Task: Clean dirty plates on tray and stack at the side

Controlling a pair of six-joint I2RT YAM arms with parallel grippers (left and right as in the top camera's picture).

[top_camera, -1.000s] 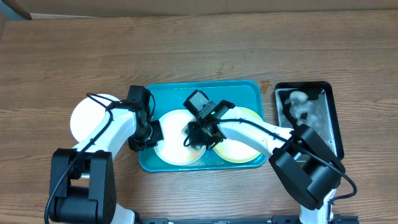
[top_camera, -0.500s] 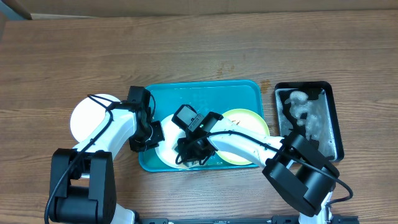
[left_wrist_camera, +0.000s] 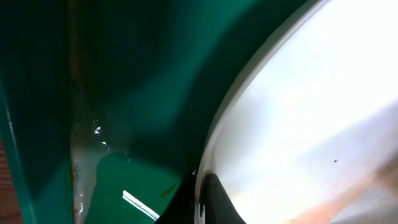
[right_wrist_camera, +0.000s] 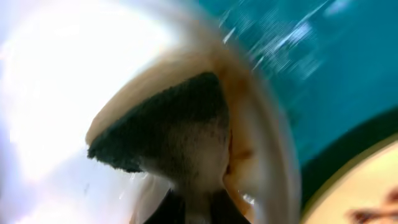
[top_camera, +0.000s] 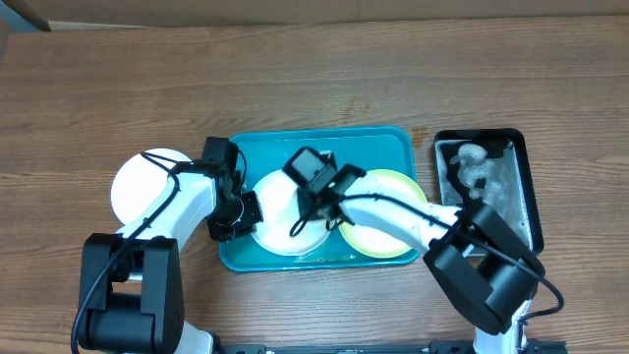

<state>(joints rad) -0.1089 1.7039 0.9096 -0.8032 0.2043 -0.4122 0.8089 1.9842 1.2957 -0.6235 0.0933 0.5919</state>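
The turquoise tray (top_camera: 324, 147) holds a white plate (top_camera: 273, 224) on its left and a pale yellow-green plate (top_camera: 391, 236) on its right. A second white plate (top_camera: 136, 189) lies on the table left of the tray. My left gripper (top_camera: 246, 209) is shut on the left rim of the tray's white plate (left_wrist_camera: 311, 124); in the left wrist view the dark jaws pinch that rim. My right gripper (top_camera: 303, 224) is shut on a dark grey sponge (right_wrist_camera: 168, 140), which presses on the white plate (right_wrist_camera: 62, 74) near a brown smear at its rim.
A black glossy tray (top_camera: 519, 197) with white foamy lumps stands right of the turquoise tray. The tray floor (left_wrist_camera: 124, 93) is wet. The yellow-green plate's edge (right_wrist_camera: 367, 186) lies close to the sponge's right.
My right gripper swept the sponge down toward the tray's front edge, then back up and right across the white plate. The left gripper kept hold of the plate rim.
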